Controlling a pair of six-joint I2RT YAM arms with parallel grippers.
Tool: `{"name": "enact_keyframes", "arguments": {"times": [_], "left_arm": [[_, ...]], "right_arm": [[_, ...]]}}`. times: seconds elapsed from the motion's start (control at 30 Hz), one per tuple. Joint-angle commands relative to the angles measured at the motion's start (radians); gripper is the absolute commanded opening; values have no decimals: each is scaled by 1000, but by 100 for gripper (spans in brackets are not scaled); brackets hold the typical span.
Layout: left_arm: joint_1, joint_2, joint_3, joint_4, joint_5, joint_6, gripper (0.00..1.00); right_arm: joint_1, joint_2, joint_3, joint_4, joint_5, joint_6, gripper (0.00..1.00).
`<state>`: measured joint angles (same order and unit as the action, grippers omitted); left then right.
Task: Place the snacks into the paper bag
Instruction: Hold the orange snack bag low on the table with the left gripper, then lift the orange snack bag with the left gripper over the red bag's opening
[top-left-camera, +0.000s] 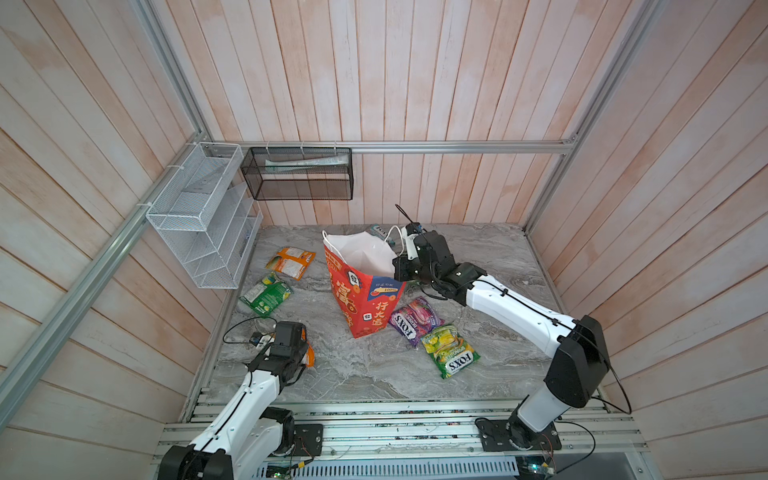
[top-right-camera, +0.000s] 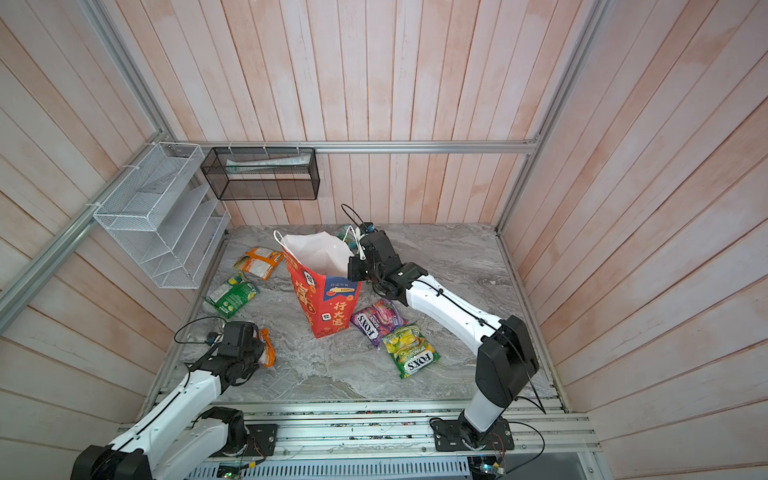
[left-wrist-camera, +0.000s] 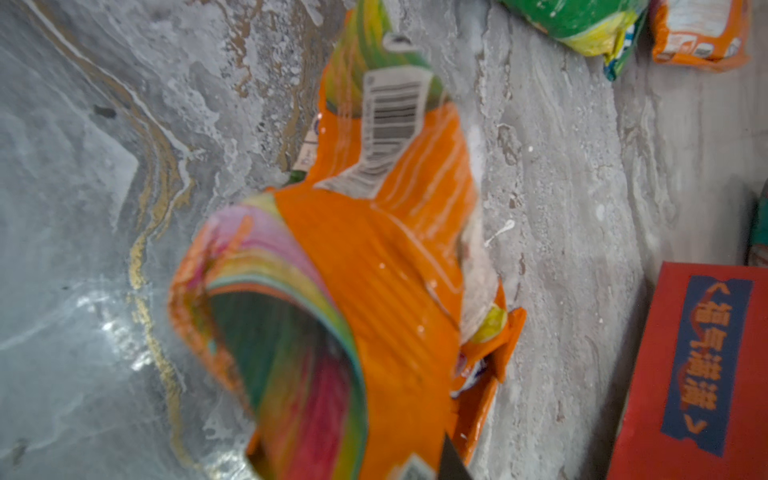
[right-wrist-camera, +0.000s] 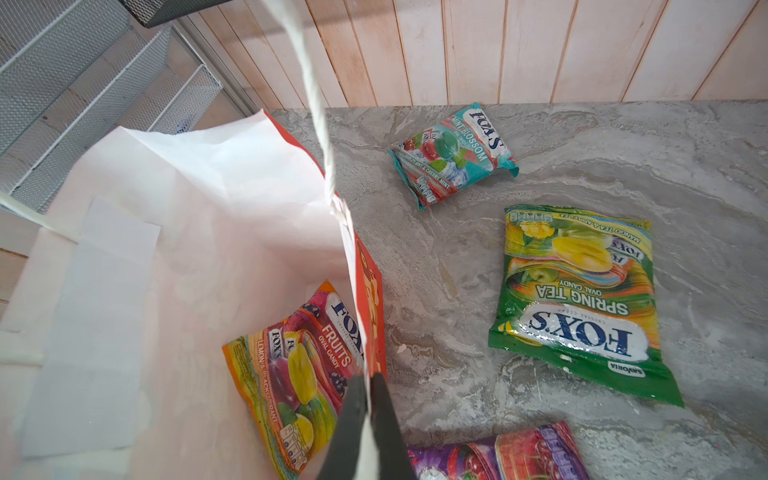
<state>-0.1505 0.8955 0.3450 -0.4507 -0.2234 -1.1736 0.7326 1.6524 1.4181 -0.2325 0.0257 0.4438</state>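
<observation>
**Left tool clamped on a crumpled orange pouch; right tool pinching the paper bag's rim.**

Your left tool (top-left-camera: 301, 351) sits front-left of the paper bag (top-left-camera: 365, 299), well apart from it. It grips the crumpled orange pouch (left-wrist-camera: 374, 270), which buckles up off the bench (top-left-camera: 374, 374). Your right tool (right-wrist-camera: 368, 399) is clenched on the bag's right-hand rim, and the bag stands upright and open. A fruits pouch (right-wrist-camera: 299, 374) lies inside the bag. A teal pouch (right-wrist-camera: 453, 153) lies behind the bag and a Spring Tea pouch (right-wrist-camera: 582, 299) to its right. The purple pouch (top-left-camera: 415, 320) is just beside the bag's base, with the yellow-green pouch (top-left-camera: 451, 351) next to it. A flat orange pouch (top-left-camera: 291, 262) and a green pouch (top-left-camera: 266, 293) lie left of the bag.
</observation>
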Motion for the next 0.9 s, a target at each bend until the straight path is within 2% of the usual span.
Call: {"name": "enact_keyframes", "arguments": {"times": [0.0, 0.07, 0.2, 0.43, 0.87], "left_arm": [[2, -65, -11, -38, 30, 38, 22], [2, -105, -5, -49, 46, 61, 17], [2, -186, 21, -67, 101, 123, 17], [2, -341, 53, 9, 266, 252, 17], [2, -343, 275, -18, 424, 308, 16]], "right_arm": [[10, 16, 10, -31, 23, -19, 0], [12, 17, 12, -35, 25, -20, 0], [19, 14, 13, -36, 33, -26, 0], [25, 20, 19, -38, 48, -35, 0], [41, 26, 36, -53, 74, -51, 0]]}}
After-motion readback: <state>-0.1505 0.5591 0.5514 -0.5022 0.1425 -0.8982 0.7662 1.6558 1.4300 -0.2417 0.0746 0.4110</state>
